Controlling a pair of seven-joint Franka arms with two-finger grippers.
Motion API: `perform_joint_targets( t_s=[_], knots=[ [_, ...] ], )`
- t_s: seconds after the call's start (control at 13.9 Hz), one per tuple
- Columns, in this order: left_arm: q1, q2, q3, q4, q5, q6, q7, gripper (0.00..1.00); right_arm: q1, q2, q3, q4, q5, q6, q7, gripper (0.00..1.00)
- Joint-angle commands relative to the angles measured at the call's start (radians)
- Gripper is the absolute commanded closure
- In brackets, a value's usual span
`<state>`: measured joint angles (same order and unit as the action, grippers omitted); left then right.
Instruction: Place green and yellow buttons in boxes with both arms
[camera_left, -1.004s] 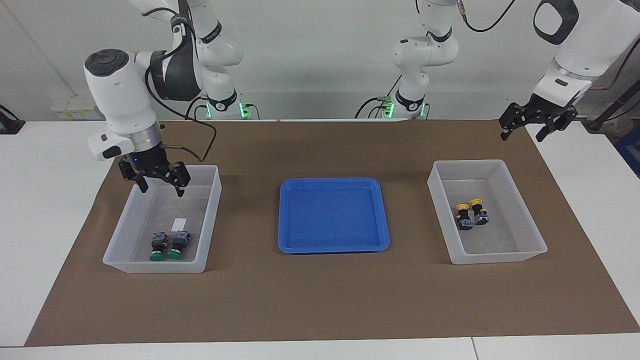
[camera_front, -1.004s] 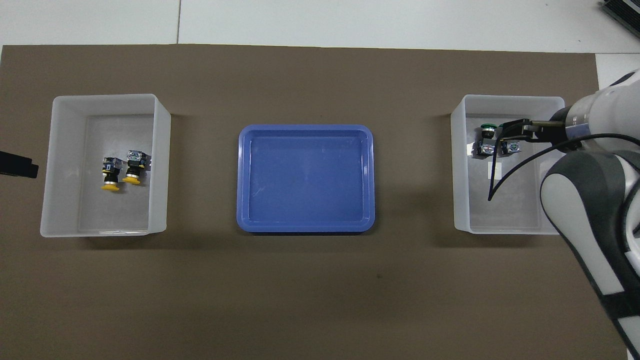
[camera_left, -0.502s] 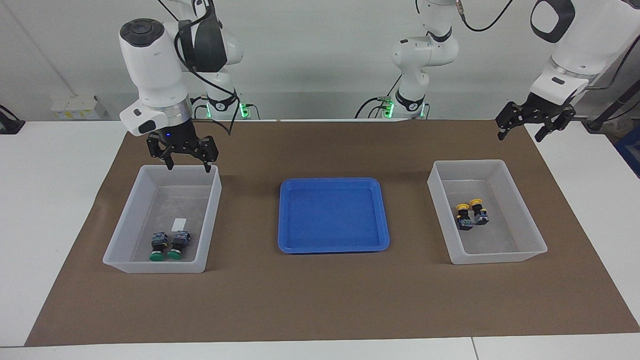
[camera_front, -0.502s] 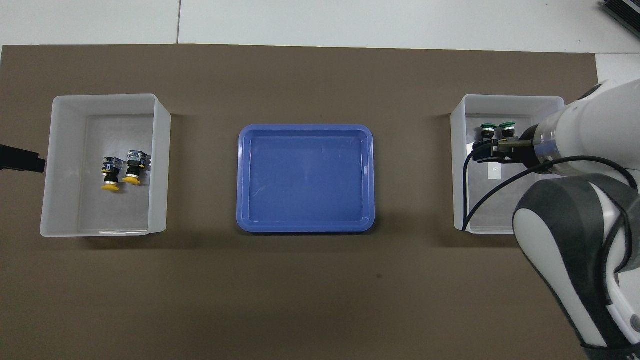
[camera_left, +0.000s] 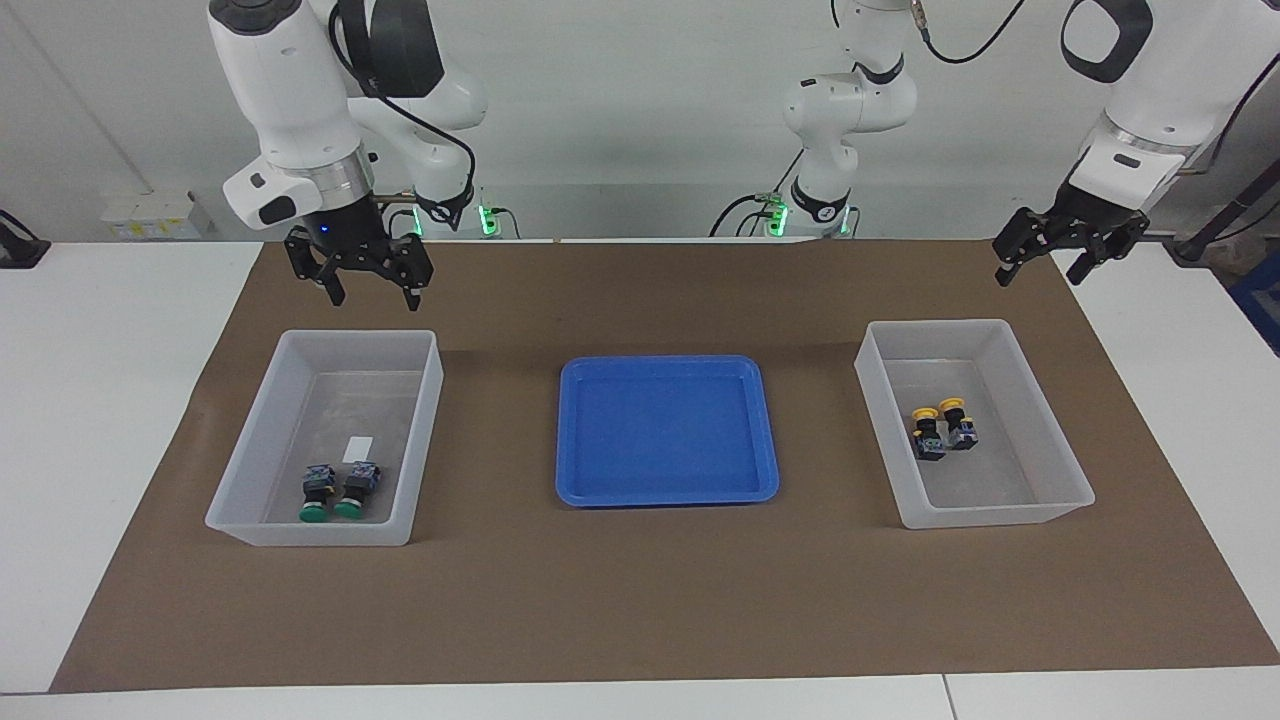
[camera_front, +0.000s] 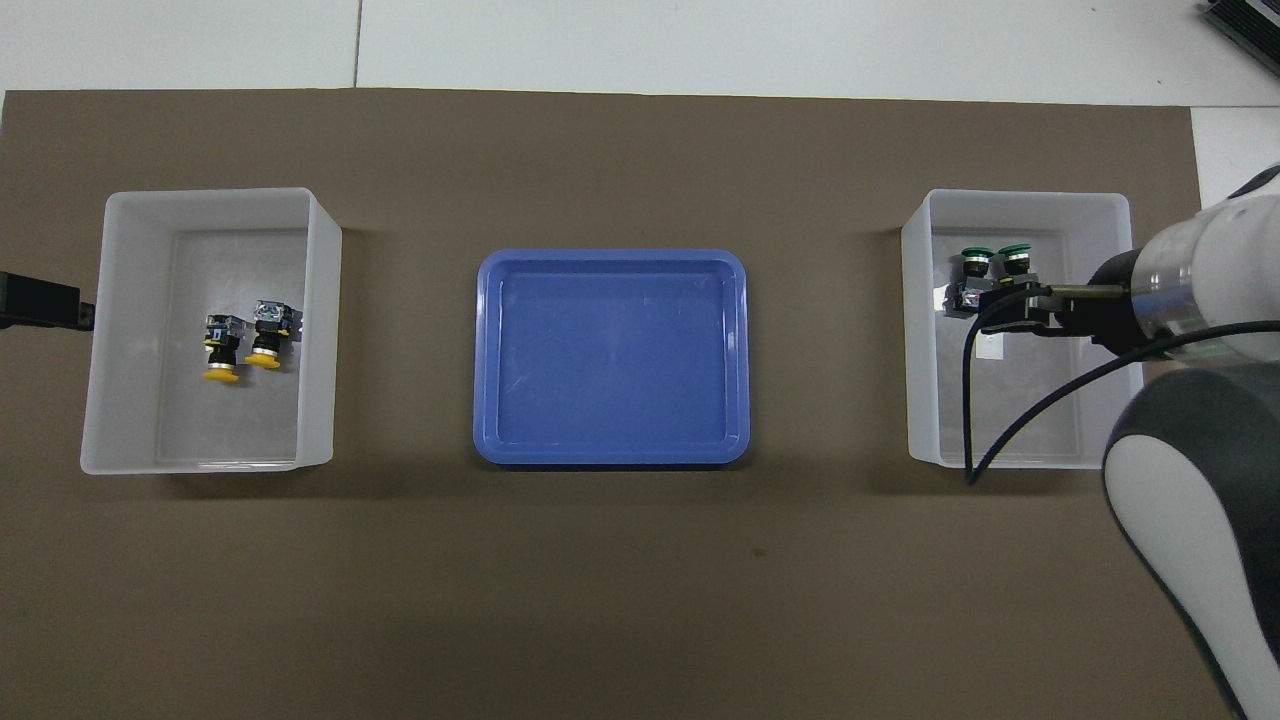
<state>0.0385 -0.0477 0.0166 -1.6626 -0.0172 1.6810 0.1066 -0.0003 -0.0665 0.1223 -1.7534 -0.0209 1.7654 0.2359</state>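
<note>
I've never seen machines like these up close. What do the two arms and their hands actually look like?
Both arms are glossy white tubes with rounded joints, dark grey or black caps and silver wrist rings. Loose black cables run along them. The right gripper and left gripper are black, each with two short fingers. Green lights glow at both bases.

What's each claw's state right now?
Left claw: open, empty, raised near the mat's corner.
Right claw: open, empty, above the mat beside the green buttons' box.
</note>
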Motion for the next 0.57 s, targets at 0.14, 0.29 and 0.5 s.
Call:
perform_joint_targets(
  t_s=[0.14,0.29,0.5],
  knots=[
    [-0.011,-0.007,0.000,-0.008,0.008,-0.001,-0.010,0.00,-0.017,0.019,0.003,0.087,0.041,-0.089,-0.043,0.00],
    [-0.011,-0.007,-0.001,-0.008,0.008,-0.001,-0.015,0.00,-0.021,0.017,0.003,0.089,0.039,-0.089,-0.073,0.00],
    [-0.009,-0.007,-0.003,-0.008,0.008,0.003,-0.012,0.00,-0.011,0.019,0.002,0.101,0.026,-0.109,-0.076,0.00]
  ],
)
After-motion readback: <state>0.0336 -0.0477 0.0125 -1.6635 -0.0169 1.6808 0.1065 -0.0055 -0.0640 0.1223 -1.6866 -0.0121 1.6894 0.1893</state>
